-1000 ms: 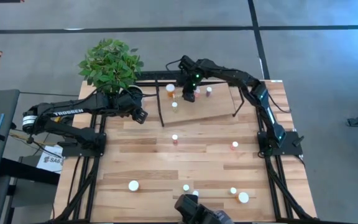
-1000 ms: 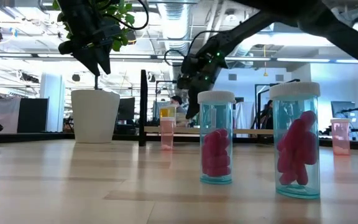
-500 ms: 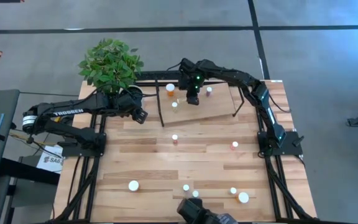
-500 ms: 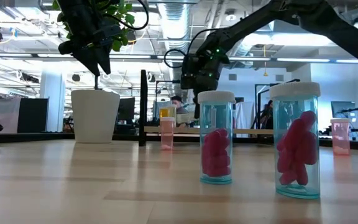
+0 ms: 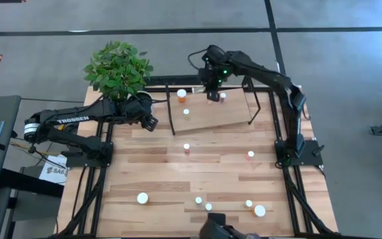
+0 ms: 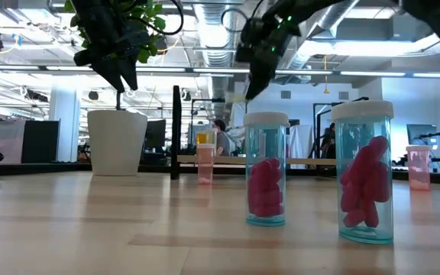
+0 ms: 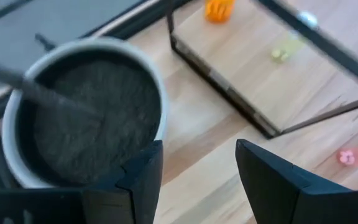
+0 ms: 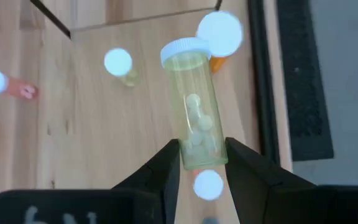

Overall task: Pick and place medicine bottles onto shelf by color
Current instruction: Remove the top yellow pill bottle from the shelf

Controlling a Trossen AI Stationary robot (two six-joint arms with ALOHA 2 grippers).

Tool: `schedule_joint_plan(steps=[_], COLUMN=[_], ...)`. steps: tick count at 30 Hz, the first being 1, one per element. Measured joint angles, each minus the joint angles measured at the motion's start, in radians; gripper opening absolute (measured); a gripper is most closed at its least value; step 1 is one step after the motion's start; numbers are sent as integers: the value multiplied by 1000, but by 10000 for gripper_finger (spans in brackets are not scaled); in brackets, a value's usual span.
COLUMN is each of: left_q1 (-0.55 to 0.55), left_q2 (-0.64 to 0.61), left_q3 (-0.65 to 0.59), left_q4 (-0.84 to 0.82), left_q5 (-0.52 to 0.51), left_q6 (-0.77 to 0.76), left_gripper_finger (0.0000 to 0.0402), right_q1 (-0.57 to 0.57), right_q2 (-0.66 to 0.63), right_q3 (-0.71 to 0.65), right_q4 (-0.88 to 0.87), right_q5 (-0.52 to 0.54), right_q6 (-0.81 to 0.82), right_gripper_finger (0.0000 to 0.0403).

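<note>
Pale bottle (image 8: 194, 106) clamped between right gripper (image 8: 199, 163) fingers, above shelf (image 5: 231, 114) back edge; left gripper (image 7: 197, 168) half open, empty, beside pot (image 7: 79, 118)

Twelve medicine bottles (image 5: 186, 147) show from above, plus one shelf (image 5: 231, 114), one plant pot (image 6: 117, 142) and two arms.

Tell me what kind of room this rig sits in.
Probably an open-plan lab or workshop. The low view shows exposed ceiling ducts and strip lights, with monitors on desks behind the plank table. From above, the floor is bare grey concrete.
</note>
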Motion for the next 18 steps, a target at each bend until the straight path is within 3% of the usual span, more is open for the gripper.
schedule_joint_plan(steps=[11, 18], left_q1=[0, 0], left_q2=[0, 0], left_q3=[0, 0], left_q4=[191, 353], left_q5=[7, 146], left_q6=[316, 529], left_gripper_finger=[190, 190], right_q1=[101, 260], right_q2=[-108, -113], right_q3=[0, 0], right_q4=[-70, -117], right_q5=[-3, -4], right_q6=[226, 293], right_gripper_finger=[134, 136])
